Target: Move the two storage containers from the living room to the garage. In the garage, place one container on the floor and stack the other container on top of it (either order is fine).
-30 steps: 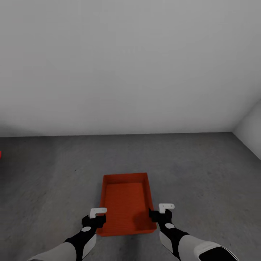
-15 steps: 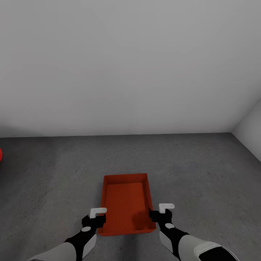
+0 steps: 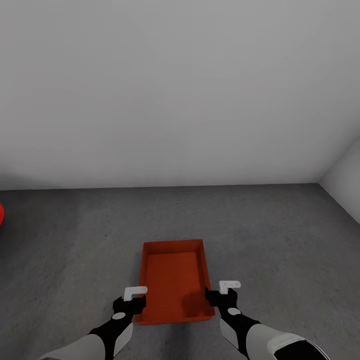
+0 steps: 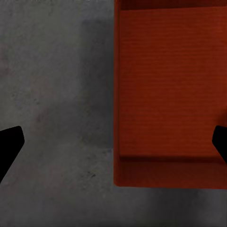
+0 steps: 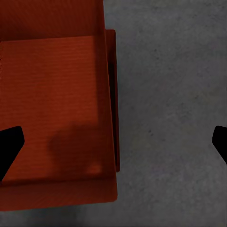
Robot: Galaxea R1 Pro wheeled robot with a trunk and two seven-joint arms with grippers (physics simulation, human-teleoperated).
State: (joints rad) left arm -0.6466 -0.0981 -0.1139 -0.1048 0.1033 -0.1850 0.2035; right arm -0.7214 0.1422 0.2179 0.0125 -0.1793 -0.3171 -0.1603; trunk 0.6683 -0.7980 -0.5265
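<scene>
Bin [image 3: 174, 280]: ribbed orange-red tray stacked on another on rough grey floor [image 3: 280, 240] | my left gripper [image 3: 134, 299] at 7, right gripper [image 3: 222, 294] at 5, both spread wide, empty | white wall [image 3: 180, 90] at 12

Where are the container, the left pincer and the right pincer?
container [image 3: 172, 280], head view, ribbed bottom.
left pincer [image 3: 135, 296], head view, between fingertips.
right pincer [image 3: 222, 291], head view, between fingertips.
</scene>
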